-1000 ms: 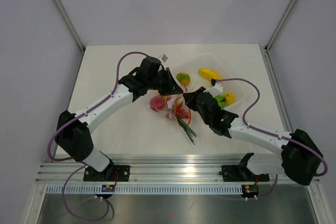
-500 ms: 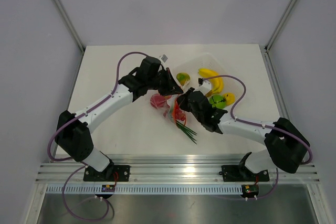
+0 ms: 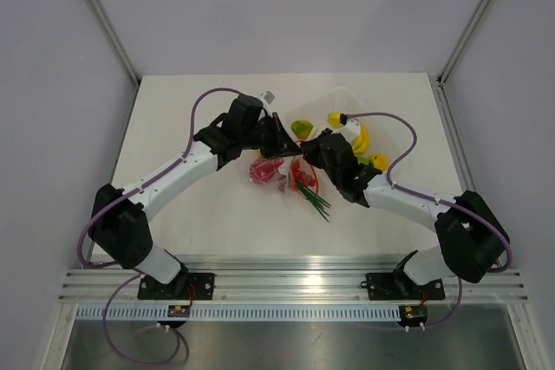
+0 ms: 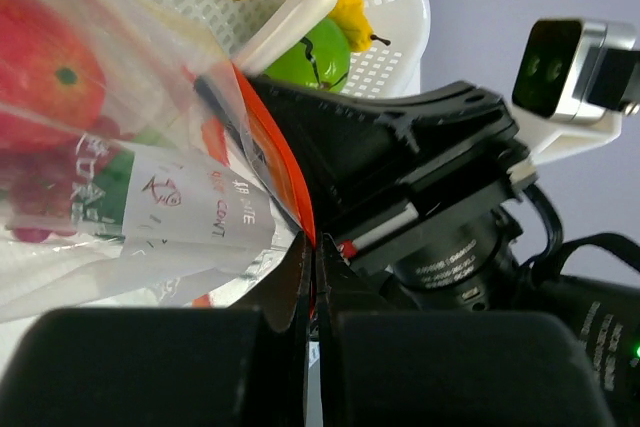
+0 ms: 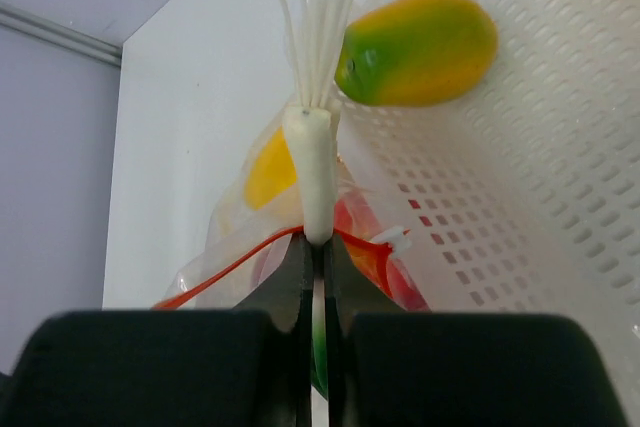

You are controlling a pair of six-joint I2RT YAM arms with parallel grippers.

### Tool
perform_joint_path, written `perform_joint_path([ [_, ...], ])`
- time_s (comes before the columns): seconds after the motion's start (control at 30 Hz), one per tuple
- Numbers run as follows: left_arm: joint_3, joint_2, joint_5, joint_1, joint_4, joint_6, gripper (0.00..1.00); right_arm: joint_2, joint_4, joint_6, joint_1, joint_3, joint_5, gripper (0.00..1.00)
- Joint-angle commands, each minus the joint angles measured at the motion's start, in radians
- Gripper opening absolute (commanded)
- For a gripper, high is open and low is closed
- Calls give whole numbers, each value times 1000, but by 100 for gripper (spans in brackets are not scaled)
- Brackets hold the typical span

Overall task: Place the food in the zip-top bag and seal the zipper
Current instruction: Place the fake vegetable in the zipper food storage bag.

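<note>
Orange-red zipper is being pinched by the closed left gripper, steadying the bag mid-frame while the right gripper, clamped on the green stalks, is feeding them in.

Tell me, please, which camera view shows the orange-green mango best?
The right wrist view: the mango appears large, whole and sharp against the white perforated tray. The top external view shows it only as a small shape. The left wrist view does not show it.
</note>
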Motion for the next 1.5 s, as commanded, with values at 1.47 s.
perform_joint_path([
  [1.47, -56, -31, 118, 50, 213, -142, 0, 43, 194, -216, 17, -5, -368, 0],
])
